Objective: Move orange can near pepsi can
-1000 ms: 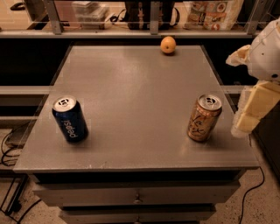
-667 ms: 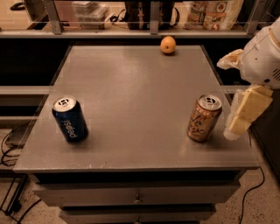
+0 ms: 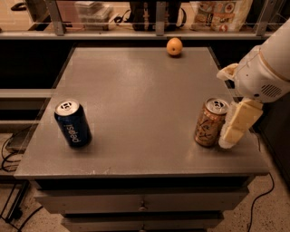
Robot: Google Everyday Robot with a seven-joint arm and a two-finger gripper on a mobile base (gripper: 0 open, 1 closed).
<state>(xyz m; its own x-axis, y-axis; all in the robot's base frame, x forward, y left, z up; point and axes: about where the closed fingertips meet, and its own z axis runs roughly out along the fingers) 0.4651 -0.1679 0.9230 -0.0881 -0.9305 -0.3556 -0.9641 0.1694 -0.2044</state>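
Note:
The orange can stands upright near the table's right front, tan-orange with dark script and a silver top. The pepsi can stands upright near the left front, dark blue with white lettering. They are far apart, almost the table's width. My gripper is at the right edge on a white arm. Its fingers are apart and empty. One cream finger hangs right beside the orange can's right side, close to touching; the other fingertip is higher, behind the can.
A round orange fruit lies at the far edge of the grey table. Shelves with bags and boxes run behind the table. Drawers sit under the front edge. Cables lie on the floor on both sides.
My gripper has moved left and slightly down, from off the table's right edge to right beside the orange can. Both cans and the fruit have not moved.

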